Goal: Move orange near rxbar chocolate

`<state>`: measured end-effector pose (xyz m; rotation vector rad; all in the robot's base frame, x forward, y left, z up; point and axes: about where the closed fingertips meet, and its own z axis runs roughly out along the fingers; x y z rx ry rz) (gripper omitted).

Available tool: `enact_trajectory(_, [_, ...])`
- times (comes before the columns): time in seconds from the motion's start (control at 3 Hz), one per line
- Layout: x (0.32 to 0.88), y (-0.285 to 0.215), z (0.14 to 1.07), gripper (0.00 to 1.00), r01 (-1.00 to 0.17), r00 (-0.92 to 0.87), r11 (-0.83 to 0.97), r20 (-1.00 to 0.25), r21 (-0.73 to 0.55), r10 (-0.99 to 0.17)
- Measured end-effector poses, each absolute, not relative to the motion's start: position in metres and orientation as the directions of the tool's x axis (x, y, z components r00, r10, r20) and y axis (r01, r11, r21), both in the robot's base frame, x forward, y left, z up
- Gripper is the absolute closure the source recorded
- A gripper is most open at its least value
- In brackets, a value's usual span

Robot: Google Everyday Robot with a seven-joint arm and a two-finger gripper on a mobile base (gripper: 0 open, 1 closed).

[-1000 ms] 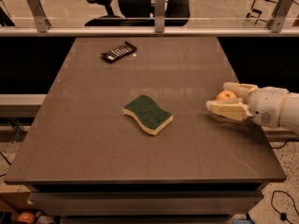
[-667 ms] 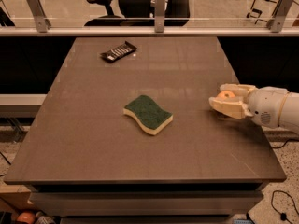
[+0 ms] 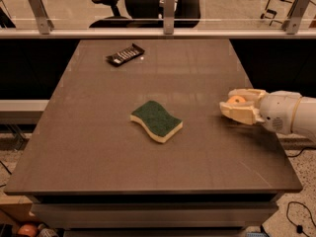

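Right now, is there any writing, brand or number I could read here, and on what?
rxbar chocolate: rows of white print, too blurred to read.
No text shows on the sponge, the orange, or the gripper closed on it at the right side of the table.

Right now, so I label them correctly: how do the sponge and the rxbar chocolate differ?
The sponge is green-topped with a wavy yellow side; the rxbar chocolate is black with white print. The sponge lies mid-table, the rxbar chocolate near the far left edge. Both lie flat on the table; the pincer, at the right edge, holds the orange.
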<state>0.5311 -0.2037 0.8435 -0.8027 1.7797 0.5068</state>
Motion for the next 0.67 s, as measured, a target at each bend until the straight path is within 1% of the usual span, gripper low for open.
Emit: enact_trajectory(0.67, [0.548, -0.197, 0.858, 1.00, -0.752, -0.189, 0.657, -0.940, -0.048, -0.285])
